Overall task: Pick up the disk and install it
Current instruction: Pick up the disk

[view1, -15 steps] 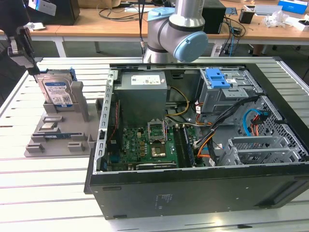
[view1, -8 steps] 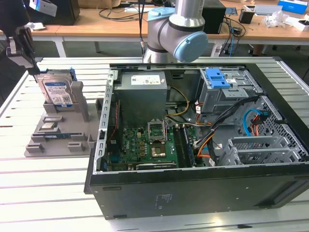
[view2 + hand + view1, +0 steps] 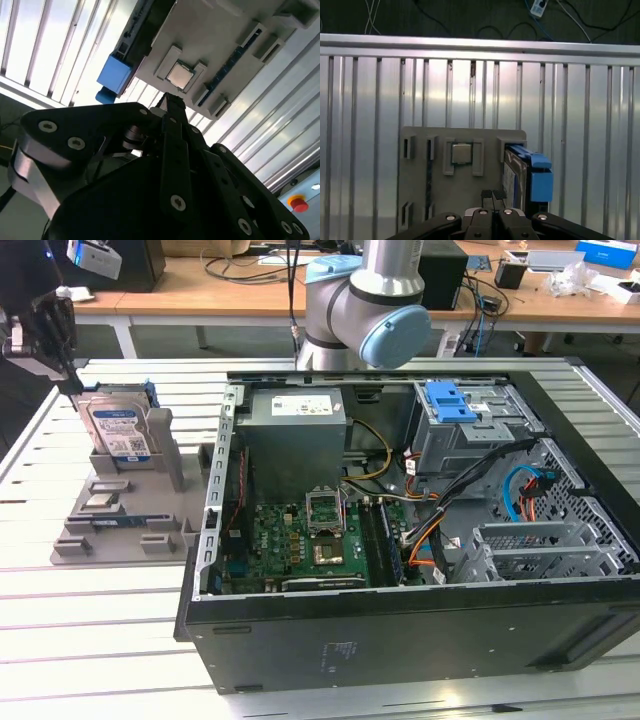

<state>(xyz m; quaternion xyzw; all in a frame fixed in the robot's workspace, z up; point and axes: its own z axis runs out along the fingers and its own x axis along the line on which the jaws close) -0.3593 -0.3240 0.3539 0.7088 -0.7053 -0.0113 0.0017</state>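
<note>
**A:** Exterior view first: where is the hand [image 3: 70, 375]?

**B:** At ten o'clock of that view. Its tip hangs just off the upper corner of the disk [image 3: 118, 430]. I can't tell whether they touch.

**A:** Open or closed?

**B:** Closed. In the first wrist view the fingers [image 3: 487, 196] are pressed together with nothing between them.

**A:** And the disk itself?

**B:** It stands on edge in a slot of the grey holder [image 3: 120, 530], its label facing six o'clock, ungripped.

**A:** What lies around it?

**B:** A processor chip [image 3: 100, 502] lies flat in a holder pocket at six o'clock from the disk. The holder sits on the slatted counter [image 3: 80, 640]. At three o'clock from it lies the open computer case [image 3: 400, 620]. The robot arm [image 3: 370, 300] rises at twelve.
</note>
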